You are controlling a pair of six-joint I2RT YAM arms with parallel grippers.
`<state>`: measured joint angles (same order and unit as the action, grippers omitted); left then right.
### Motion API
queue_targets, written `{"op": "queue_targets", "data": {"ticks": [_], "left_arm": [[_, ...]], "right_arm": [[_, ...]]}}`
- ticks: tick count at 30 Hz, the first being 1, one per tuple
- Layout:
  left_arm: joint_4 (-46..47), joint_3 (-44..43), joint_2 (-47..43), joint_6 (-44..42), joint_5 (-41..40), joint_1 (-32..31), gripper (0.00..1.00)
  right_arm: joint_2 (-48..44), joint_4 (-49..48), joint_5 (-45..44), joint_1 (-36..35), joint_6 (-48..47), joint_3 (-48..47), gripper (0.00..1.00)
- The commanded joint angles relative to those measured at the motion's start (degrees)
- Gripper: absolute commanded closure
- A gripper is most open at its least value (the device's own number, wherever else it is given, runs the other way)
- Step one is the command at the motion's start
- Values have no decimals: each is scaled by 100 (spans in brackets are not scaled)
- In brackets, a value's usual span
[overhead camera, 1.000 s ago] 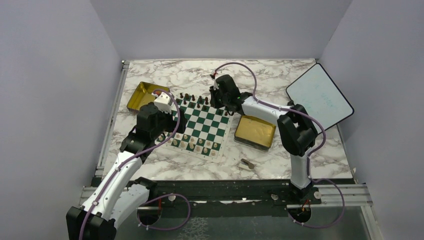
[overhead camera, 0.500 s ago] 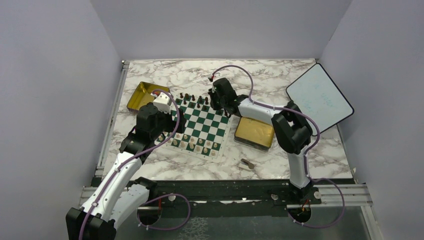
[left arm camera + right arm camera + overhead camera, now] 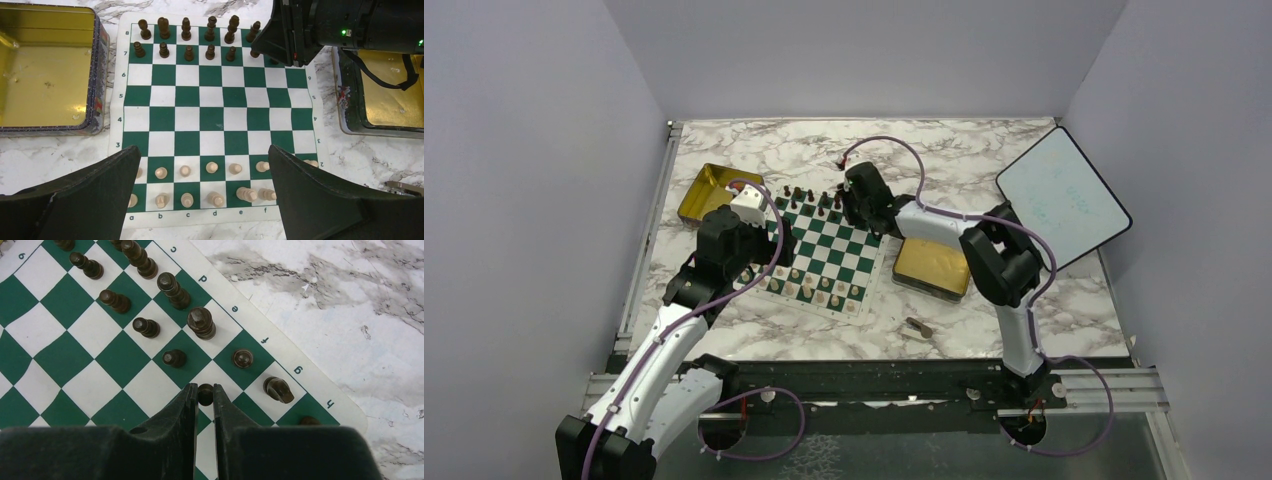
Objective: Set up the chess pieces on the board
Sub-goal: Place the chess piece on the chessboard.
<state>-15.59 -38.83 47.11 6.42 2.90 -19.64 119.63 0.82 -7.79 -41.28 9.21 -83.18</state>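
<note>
Right gripper [image 3: 205,390] clamped on dark pawn [image 3: 205,394], upright, low over board [image 3: 65,340], rank 7, apparently file f; square lies straight below, so next move looks like release; left gripper [image 3: 204,155] jaws apart, above pale ranks.

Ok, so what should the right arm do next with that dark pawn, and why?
Probably open the right fingers slightly, then lift straight up: the dark pawn they pinch is being lowered onto the white square beside the last standing pawn, continuing that row.
</note>
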Motion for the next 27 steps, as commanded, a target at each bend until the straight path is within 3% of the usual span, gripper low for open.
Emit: {"op": "queue_targets", "data": {"ticks": [1, 16, 27], "left_arm": [[48, 16, -121, -35, -79, -31, 1], [52, 24, -118, -33, -59, -31, 1], [57, 33, -129, -33, -35, -40, 1]], "right_arm": [[202, -257, -223, -65, -144, 56, 80], [384, -193, -424, -116, -301, 47, 76], [334, -129, -393, -135, -233, 4, 64]]}}
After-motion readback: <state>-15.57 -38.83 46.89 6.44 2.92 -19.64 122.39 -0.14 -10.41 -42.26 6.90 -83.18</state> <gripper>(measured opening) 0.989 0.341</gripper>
